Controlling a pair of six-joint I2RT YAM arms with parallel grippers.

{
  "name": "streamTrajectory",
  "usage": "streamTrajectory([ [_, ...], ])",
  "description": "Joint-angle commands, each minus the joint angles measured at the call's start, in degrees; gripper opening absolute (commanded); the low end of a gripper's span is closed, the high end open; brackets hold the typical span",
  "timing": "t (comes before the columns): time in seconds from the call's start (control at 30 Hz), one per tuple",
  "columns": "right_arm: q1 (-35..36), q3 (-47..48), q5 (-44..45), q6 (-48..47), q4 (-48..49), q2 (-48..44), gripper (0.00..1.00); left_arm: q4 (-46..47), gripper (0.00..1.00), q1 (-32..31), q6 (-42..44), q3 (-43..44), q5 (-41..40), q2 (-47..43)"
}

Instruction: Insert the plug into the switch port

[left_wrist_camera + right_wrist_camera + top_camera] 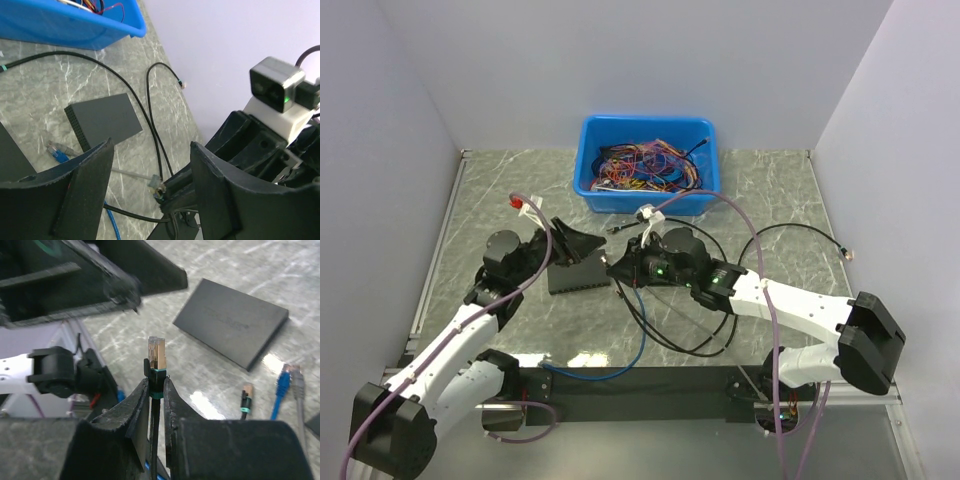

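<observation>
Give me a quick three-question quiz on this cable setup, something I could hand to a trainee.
1. Multiple choice: what do the right fingers hold? A, a blue cable; B, a black cable just below its plug; C, a dark box.
2. True or false: the blue bin is empty.
3. Short answer: in the right wrist view, what colour is the loose plug lying right beside the blue plug?
Key: 1 B. 2 False, it holds a tangle of coloured wires. 3 Grey.
</observation>
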Motion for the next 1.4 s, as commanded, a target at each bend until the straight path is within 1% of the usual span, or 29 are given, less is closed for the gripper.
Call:
streamTrajectory([
  [0.0, -1.02, -0.61, -4.86, 2.32, 6.54, -2.82, 0.00, 3.12, 0.67, -1.06, 0.00, -0.52, -1.77, -0.47],
  [0.33, -2.34, -1.14, -7.86, 4.51, 9.35, -1.86, 0.00, 3.37, 0.65, -2.38, 0.27, -1.74, -1.52, -0.82],
  [0.53, -2.69, -1.23, -8.47, 5.48, 10.41, -1.07, 0.00, 3.90, 0.61, -3.26, 0.35, -2.71, -1.60, -1.88],
  [0.63, -2.87, -1.14, -8.91, 5.75, 10.93, -0.72, 0.00, 3.73, 0.55, -3.52, 0.44, -2.89, -1.95, -2.14],
  [0.77, -3.04, -1.23, -9.27, 6.10, 11.46, -0.28, 0.00, 3.64, 0.41, -3.79, 0.27, -2.98, -2.40, -1.97],
  [0.97, -3.04, -1.14, -9.27, 6.63, 11.99, 0.07, 0.00, 3.47, 0.29, -4.23, 0.18, -2.63, -2.39, -1.61],
  [1.03, -3.04, -0.96, -9.09, 6.71, 12.08, 0.16, 0.00, 3.03, 0.22, -4.49, 0.35, -2.27, -2.66, -1.61],
  [1.07, -3.04, -0.87, -9.18, 6.71, 11.99, 0.16, 0.00, 1.89, 0.15, -4.66, 0.53, -2.01, -2.92, -1.61],
  [1.1, -3.13, -0.79, -9.18, 6.63, 11.82, 0.16, 0.00, 0.92, 0.11, -4.66, 1.05, -1.31, -3.27, -1.61],
  [1.17, -3.04, -0.26, -9.00, 6.54, 11.29, -0.10, 0.00, -2.23, 0.04, -4.75, 1.67, -0.35, -5.54, -1.61],
  [1.2, -3.04, -0.17, -8.92, 6.28, 11.11, -0.19, 0.00, -5.29, 0.01, -4.84, 2.20, 0.62, -6.25, -1.44],
  [1.3, -3.13, 0.18, -7.86, 5.75, 10.15, -0.54, 0.00, -8.65, 0.00, -4.84, 2.20, 1.50, -7.93, -1.44],
  [1.37, -3.13, 0.45, -7.60, 5.57, 9.71, -0.63, 0.00, -9.02, 0.01, -4.84, 1.85, 1.51, -7.93, -1.53],
])
